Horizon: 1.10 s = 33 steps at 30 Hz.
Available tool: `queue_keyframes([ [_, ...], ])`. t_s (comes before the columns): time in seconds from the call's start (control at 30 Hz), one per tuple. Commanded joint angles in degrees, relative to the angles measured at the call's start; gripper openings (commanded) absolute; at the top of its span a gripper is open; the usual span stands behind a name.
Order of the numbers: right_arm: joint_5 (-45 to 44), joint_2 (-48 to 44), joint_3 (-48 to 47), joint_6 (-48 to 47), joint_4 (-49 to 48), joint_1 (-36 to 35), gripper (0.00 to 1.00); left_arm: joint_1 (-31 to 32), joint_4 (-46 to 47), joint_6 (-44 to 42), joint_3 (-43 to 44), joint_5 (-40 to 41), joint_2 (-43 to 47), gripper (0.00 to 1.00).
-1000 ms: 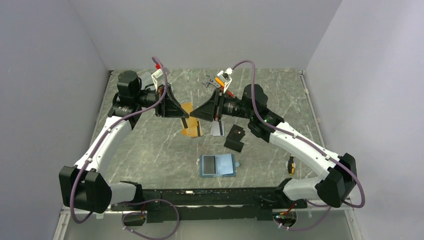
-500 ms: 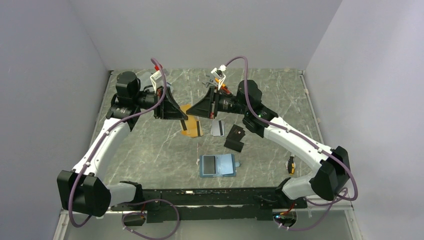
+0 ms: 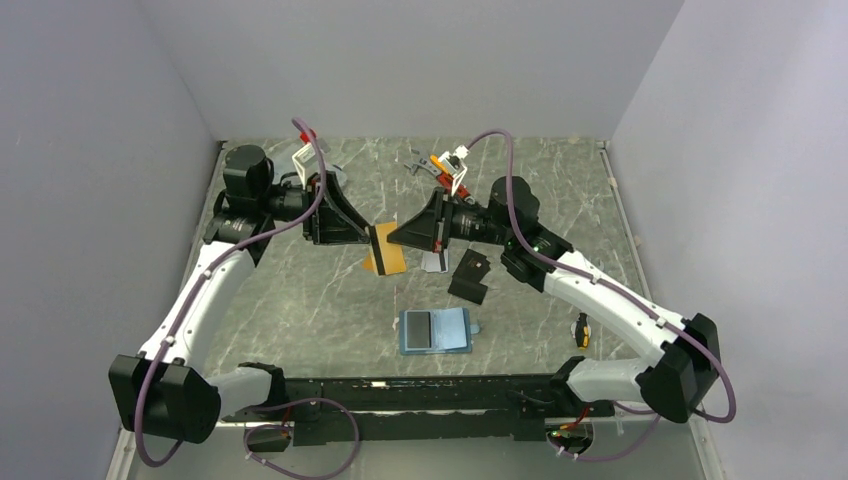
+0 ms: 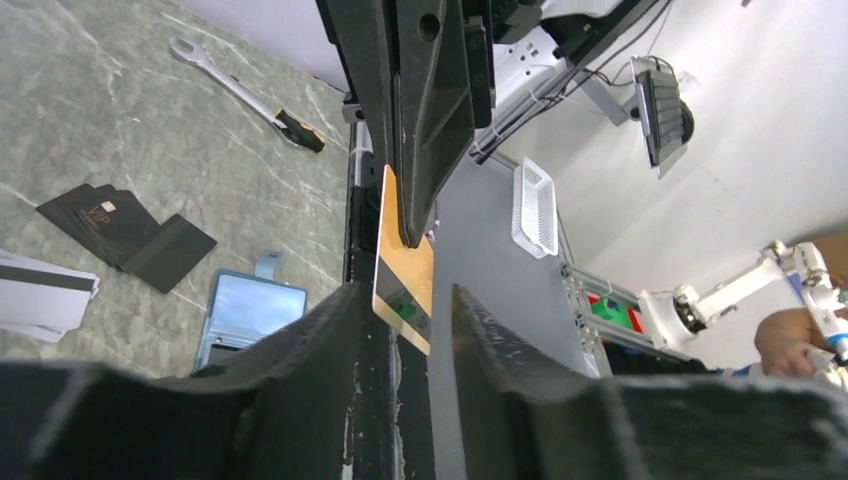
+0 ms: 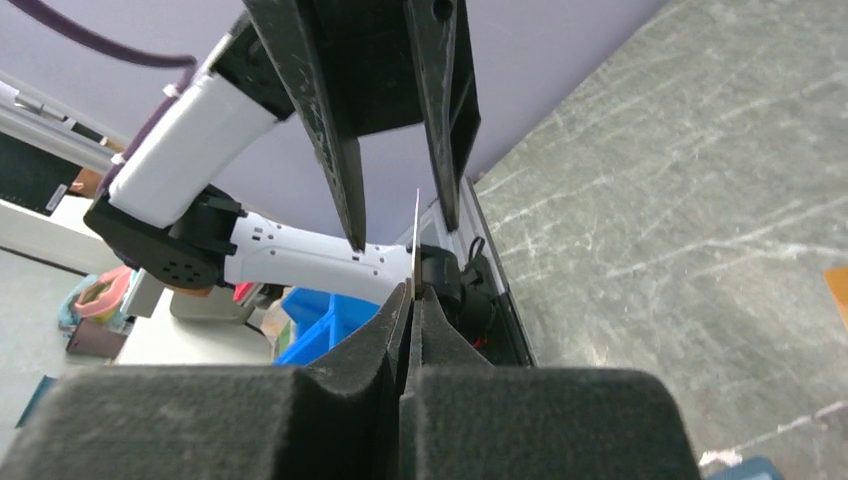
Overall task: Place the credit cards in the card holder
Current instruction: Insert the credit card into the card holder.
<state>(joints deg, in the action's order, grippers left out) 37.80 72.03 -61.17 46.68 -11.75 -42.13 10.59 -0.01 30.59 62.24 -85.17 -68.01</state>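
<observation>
An orange-gold credit card [image 4: 405, 270] with a dark stripe hangs upright in the air between the two grippers. My right gripper [image 5: 412, 295] is shut on its edge and appears in the top view [image 3: 393, 237]. My left gripper [image 4: 405, 300] is open, with a finger on each side of the card, not touching it; it sits to the left in the top view [image 3: 368, 235]. The teal-blue card holder [image 3: 435, 330] lies open on the table in front of them. A silver-grey card [image 3: 433, 260] lies flat under the right gripper. Another orange card [image 5: 838, 290] lies on the table.
Black cards [image 3: 470, 275] lie fanned right of the silver-grey card. A small wrench with an orange-black handle [image 3: 581, 330] lies near the right arm's base. Grey metal bits [image 3: 420, 165] lie at the back. Walls close the table on three sides.
The left gripper has opened and the right gripper has shut. The orange-gold card now stands upright between the two gripper tips.
</observation>
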Motion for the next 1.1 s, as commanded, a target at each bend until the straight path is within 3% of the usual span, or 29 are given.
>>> queue_keyframes([
  [0.0,-2.4,-4.2,2.7,-2.2,4.8,0.6,0.00,-0.7,-13.3,-13.8,3.2,3.7,1.0,0.48],
  [0.1,-5.2,-6.8,5.3,-3.8,10.9,2.1,0.00,0.6,-30.9,-31.8,6.6,10.6,-1.2,0.51],
  [0.2,-8.7,-8.7,8.9,-5.5,20.7,4.9,0.00,7.2,-45.3,-47.9,8.5,21.3,-3.9,0.48],
  [0.37,-17.9,-11.0,17.0,-7.9,33.3,7.5,0.00,22.4,-43.1,-56.4,1.9,40.5,-4.7,0.48],
  [0.6,-22.1,-13.6,25.6,-7.3,37.6,9.1,0.00,31.9,-45.7,-65.6,1.3,55.6,-16.7,0.44],
  [1.07,-18.3,-11.0,29.4,-10.9,39.1,15.7,0.00,42.5,-37.9,-67.3,0.0,67.0,-27.6,0.42],
])
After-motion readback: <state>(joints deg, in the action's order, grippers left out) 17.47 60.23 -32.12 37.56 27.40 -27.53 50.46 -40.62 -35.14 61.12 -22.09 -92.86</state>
